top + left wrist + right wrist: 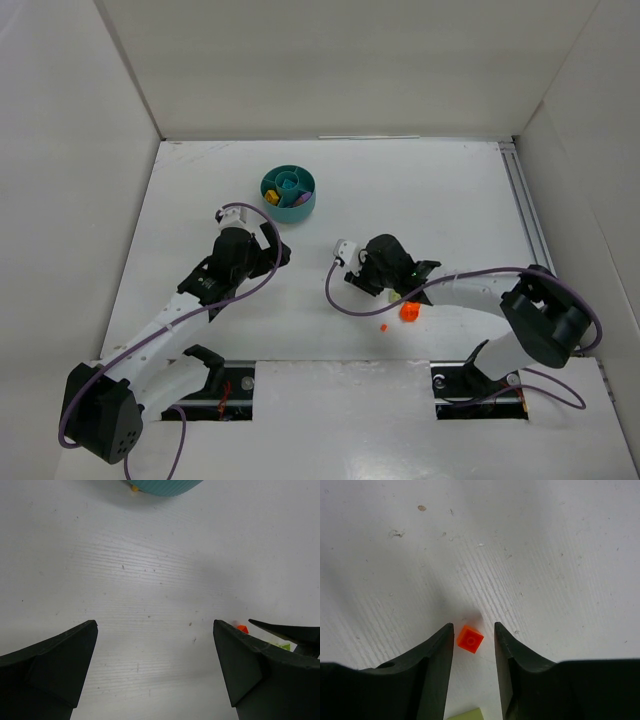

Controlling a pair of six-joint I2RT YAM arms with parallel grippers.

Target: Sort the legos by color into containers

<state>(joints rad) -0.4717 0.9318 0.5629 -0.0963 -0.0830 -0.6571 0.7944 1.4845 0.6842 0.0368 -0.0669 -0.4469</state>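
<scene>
Fingers point(442, 650) of right gripper point(474, 630) part-open astride orange brick point(470, 638), not touching; dish point(300, 208) far-left. Tip height unclear to me. Skewed brick may flick out on closing. Left gripper point(154, 625) wide, empty.

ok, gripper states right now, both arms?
Left gripper: open, holding nothing.
Right gripper: open, jaws either side of an orange lego, not gripping it.
</scene>
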